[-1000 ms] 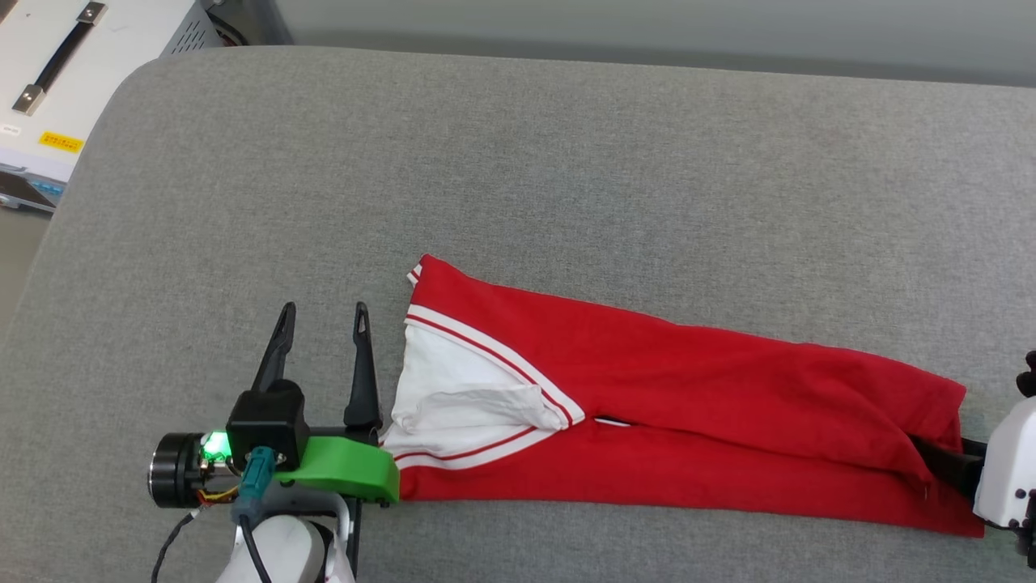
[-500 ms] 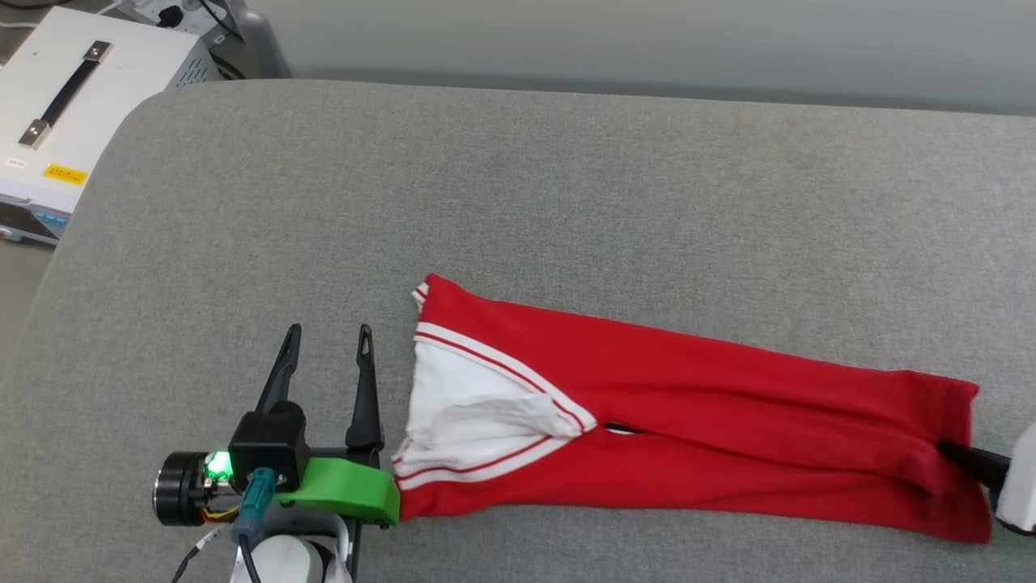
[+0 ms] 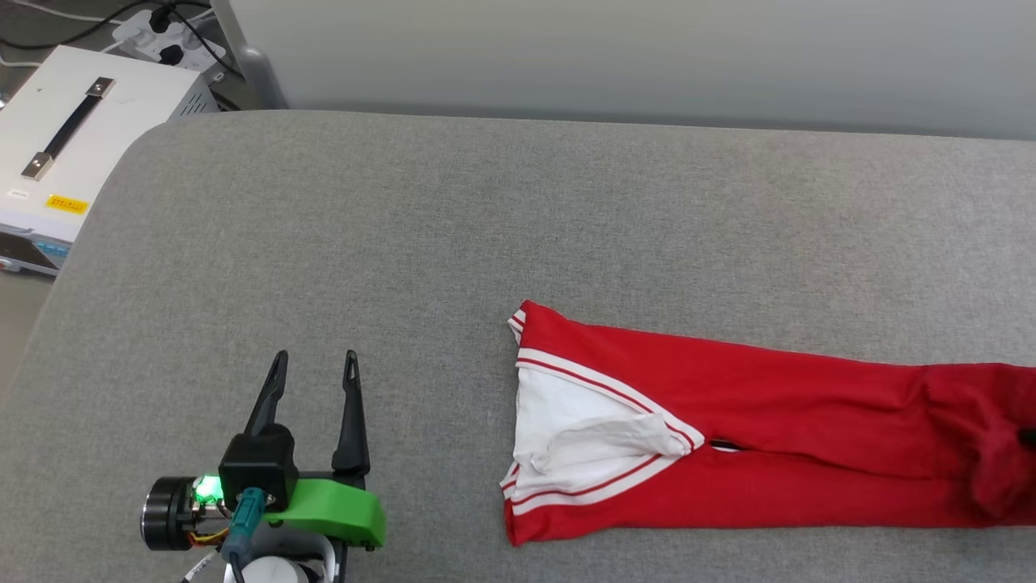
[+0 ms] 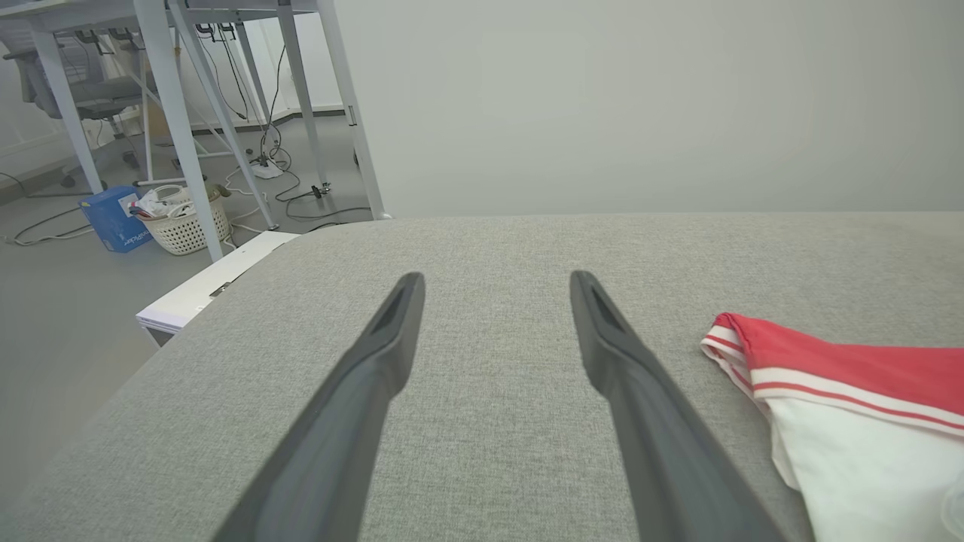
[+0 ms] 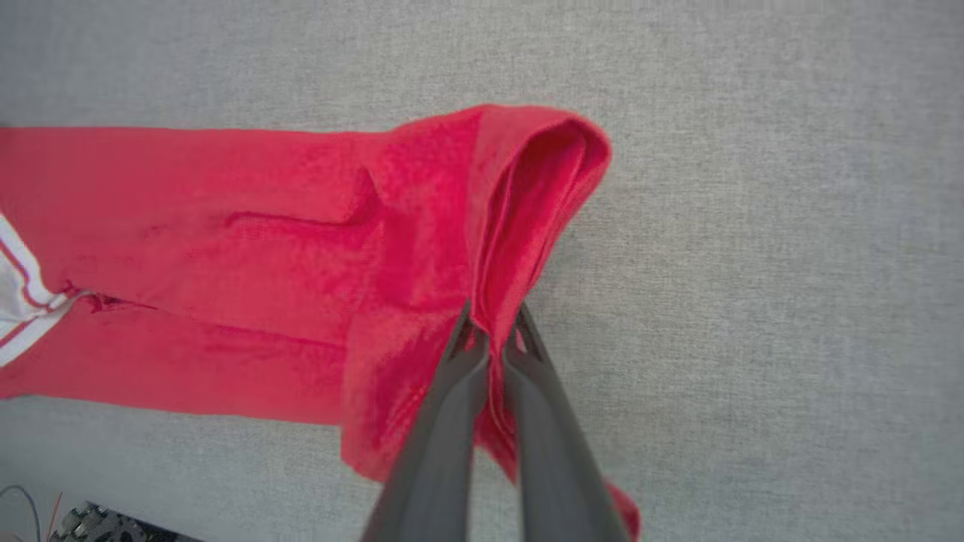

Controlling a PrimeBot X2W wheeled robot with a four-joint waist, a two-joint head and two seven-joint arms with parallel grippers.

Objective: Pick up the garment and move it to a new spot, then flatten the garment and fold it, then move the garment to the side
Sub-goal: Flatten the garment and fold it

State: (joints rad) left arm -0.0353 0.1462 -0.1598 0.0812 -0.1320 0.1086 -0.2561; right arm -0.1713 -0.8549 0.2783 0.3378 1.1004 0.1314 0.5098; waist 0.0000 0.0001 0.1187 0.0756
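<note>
The garment (image 3: 769,421), red with a white sleeve and red-white striped trim, lies folded into a long narrow strip on the grey padded table (image 3: 486,227), running off the head view's right edge. Its right end is bunched up. In the right wrist view my right gripper (image 5: 489,325) is shut on a raised fold at that end of the garment (image 5: 226,226). My left gripper (image 3: 315,360) rests open at the lower left, well left of the sleeve end, with nothing between its fingers. The left wrist view shows the left gripper (image 4: 497,282) open and the garment (image 4: 851,369) to its right.
A white equipment case (image 3: 81,138) with a black handle stands off the table's far left corner, with a power strip (image 3: 154,32) behind it. A pale wall runs behind the table. On the floor beyond are desk legs (image 4: 173,113), a basket (image 4: 184,218) and a blue box (image 4: 113,218).
My right gripper has shut on the garment's right end and dragged the whole garment to the right, away from my left gripper. The head camera has tilted up slightly.
</note>
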